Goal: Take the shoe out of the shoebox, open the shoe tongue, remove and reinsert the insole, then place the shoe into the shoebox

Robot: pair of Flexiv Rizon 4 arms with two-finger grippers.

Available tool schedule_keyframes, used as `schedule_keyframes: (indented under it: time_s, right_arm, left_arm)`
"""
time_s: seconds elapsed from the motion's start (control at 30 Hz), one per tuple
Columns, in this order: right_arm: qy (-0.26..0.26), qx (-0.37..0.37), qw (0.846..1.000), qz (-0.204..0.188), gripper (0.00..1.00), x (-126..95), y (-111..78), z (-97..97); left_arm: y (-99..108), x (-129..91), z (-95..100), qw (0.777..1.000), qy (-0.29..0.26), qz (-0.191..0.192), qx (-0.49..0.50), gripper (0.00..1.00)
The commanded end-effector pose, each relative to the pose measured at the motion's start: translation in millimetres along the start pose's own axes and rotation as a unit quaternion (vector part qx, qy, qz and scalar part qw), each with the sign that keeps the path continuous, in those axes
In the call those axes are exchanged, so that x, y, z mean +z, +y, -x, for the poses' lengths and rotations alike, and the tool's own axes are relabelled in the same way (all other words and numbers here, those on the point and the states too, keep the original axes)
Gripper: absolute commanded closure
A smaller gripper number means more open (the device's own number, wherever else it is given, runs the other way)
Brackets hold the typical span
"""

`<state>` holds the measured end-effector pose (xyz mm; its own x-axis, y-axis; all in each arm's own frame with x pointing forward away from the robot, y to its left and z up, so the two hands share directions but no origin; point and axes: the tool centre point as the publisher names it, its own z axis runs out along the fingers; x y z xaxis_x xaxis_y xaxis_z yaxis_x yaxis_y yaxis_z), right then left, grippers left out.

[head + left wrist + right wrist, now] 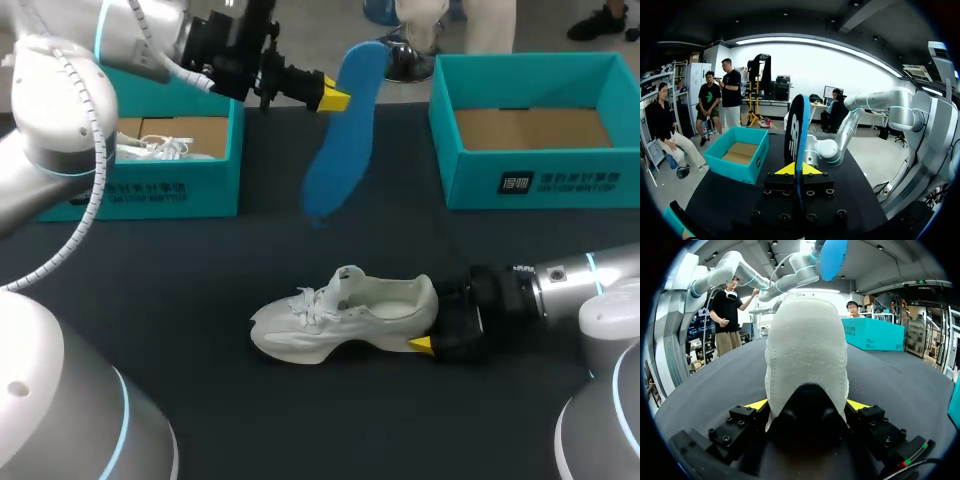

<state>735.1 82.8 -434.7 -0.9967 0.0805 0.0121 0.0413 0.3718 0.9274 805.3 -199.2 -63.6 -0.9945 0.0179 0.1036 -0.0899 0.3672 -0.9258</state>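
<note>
Three steps of the task look done. The shoe [345, 318] is out of its box and stands upright on the dark tabletop [200, 400], toe toward the robot's left. Its tongue [347, 277] is pulled up and the opening is bare. The blue insole [345, 135] is out of the shoe and hangs in the air well above the tabletop, between the two boxes.

The left gripper [335, 97] holds the insole pinched by one end. In the left wrist view the insole [796, 127] shows edge-on between the yellow tips of the left gripper [799, 169], which are closed narrowly on it.

The right gripper [432, 345] lies low on the tabletop behind the shoe. In the right wrist view its fingers stand wide apart, one on each side of the heel of the shoe [807, 345], and grip it there to steady it.

Two steps are left, as I judge it. The insole has to go back in through the opened mouth, and the shoe then goes into a box. The right shoebox [530, 178] stands open and shows only its cardboard floor. The left shoebox [180, 190] holds something white with laces, possibly a second shoe, though too little of it shows to be sure.
</note>
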Motion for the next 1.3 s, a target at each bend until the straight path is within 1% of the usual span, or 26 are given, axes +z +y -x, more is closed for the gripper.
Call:
schedule_keyframes:
  time_s: [0.03, 0.53, 0.57, 0.6, 0.7, 0.73, 0.8, 0.87, 0.9, 0.97, 1.03, 1.13, 1.3]
  right_arm:
    - [0.000, 0.000, 1.000, -0.002, 1.00, 4, -3.5, 0.4]
    - [0.000, 0.000, 1.000, -0.002, 1.00, 4, -3.5, 0.4]
    - [0.000, 0.000, 1.000, -0.002, 1.00, 4, -3.5, 0.4]
    - [0.000, 0.000, 1.000, -0.002, 1.00, 4, -3.5, 0.4]
    - [0.000, 0.000, 1.000, -0.002, 1.00, 4, -3.5, 0.4]
    - [0.000, 0.000, 1.000, -0.002, 1.00, 4, -3.5, 0.4]
    - [0.000, 0.000, 1.000, -0.002, 1.00, 4, -3.5, 0.4]
    - [0.000, 0.000, 1.000, -0.002, 1.00, 4, -3.5, 0.4]
    - [0.000, 0.000, 1.000, -0.002, 1.00, 4, -3.5, 0.4]
    - [0.000, 0.000, 1.000, -0.002, 1.00, 4, -3.5, 0.4]
    - [0.000, 0.000, 1.000, -0.002, 1.00, 4, -3.5, 0.4]
    - [0.000, 0.000, 1.000, -0.002, 1.00, 4, -3.5, 0.4]
    - [0.000, 0.000, 1.000, -0.002, 1.00, 4, -3.5, 0.4]
  left_arm:
    - [2, -9, -8.3, 1.000, -0.006, -0.001, 0.001, 1.00]
    - [2, -9, -8.3, 1.000, -0.006, -0.001, 0.001, 1.00]
    - [1, -11, -8.4, 1.000, -0.001, -0.005, -0.005, 1.00]
    - [-1, -15, -7.2, 1.000, 0.020, -0.012, -0.020, 1.00]
    - [-8, -28, 0.8, 0.997, 0.060, -0.031, -0.049, 1.00]
    - [-10, -33, 3.8, 0.996, 0.065, -0.034, -0.054, 1.00]
    - [-14, -43, 9.9, 0.990, 0.107, -0.047, -0.075, 1.00]
    - [-17, -51, 16.4, 0.989, 0.110, -0.052, -0.083, 1.00]
    - [-19, -53, 19.3, 0.987, 0.123, -0.056, -0.089, 1.00]
    - [-22, -58, 24.4, 0.986, 0.124, -0.063, -0.098, 1.00]
    - [-24, -63, 29.7, 0.979, 0.154, -0.071, -0.112, 1.00]
    - [-24, -71, 42.9, 0.975, 0.158, -0.087, -0.130, 1.00]
    - [-22, -83, 65.5, 0.970, 0.147, -0.119, -0.154, 1.00]
